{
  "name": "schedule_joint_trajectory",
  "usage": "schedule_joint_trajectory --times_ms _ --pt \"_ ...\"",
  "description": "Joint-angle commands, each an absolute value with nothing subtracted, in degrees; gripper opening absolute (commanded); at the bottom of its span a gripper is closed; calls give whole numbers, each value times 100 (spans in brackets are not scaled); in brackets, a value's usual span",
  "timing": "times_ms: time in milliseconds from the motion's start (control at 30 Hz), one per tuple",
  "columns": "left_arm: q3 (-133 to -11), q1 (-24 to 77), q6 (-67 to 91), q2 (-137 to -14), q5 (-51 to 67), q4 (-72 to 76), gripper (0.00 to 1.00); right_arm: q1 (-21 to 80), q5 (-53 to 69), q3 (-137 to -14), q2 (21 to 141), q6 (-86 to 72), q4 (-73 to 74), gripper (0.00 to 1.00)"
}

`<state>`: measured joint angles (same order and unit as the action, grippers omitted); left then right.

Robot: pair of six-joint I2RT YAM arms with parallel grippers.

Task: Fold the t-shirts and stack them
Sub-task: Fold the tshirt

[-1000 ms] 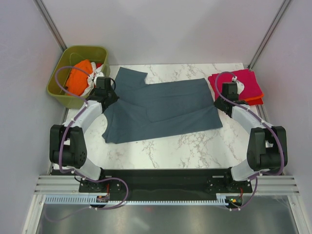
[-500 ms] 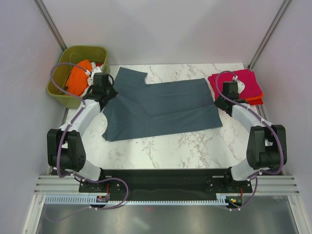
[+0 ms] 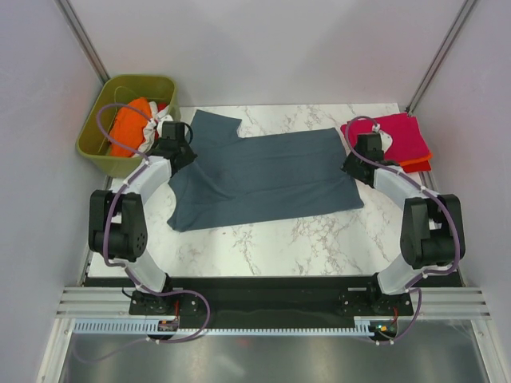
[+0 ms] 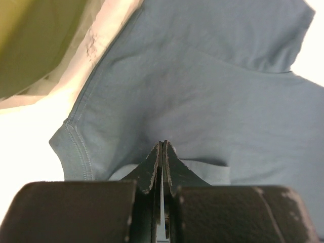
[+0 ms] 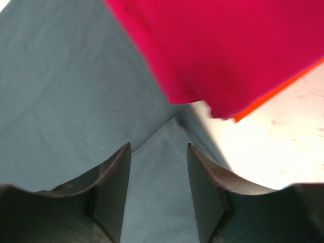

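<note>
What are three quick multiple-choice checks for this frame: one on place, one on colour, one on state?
1. Where on the table is the folded magenta-pink shirt?
A. near left corner
B. far right corner, on an orange-red shirt
C. the middle

2. What colour is the spread shirt?
A. white
B. slate blue-grey
C. yellow

3. How is the right gripper?
A. shut on the pink one
B. out of view
C. open over the spread shirt

Answers:
1. B: the top view shows pink cloth at the far right with an orange-red edge peeking out beneath.
2. B: the cloth across the middle is blue-grey in every view.
3. C: the right wrist view shows the fingers apart with blue-grey cloth below.
</note>
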<state>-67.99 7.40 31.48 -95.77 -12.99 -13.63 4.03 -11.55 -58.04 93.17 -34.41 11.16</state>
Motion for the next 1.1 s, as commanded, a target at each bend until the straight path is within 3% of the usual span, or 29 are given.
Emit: schedule_joint_trajectory --times_ms 0,167,400,767,1067 --pt "-7031 694 3173 -9720 -1459 -1292 2 711 -1082 -6082 9070 -3252 792 53" --pt "-6952 686 3173 -9844 -1477 -1292 2 1211 655 -6126 9368 -3234 36 42" --pt "-6575 659 3129 -9817 -1582 -1257 2 2267 1633 -7204 10719 -3269 -615 40" --pt "-6319 589 2988 -9958 -1319 -1002 2 3225 2074 -9235 12682 -3647 -659 40" --pt "-6275 519 3023 -9967 -1196 -958 2 3375 2417 -9870 13412 -3849 -633 39"
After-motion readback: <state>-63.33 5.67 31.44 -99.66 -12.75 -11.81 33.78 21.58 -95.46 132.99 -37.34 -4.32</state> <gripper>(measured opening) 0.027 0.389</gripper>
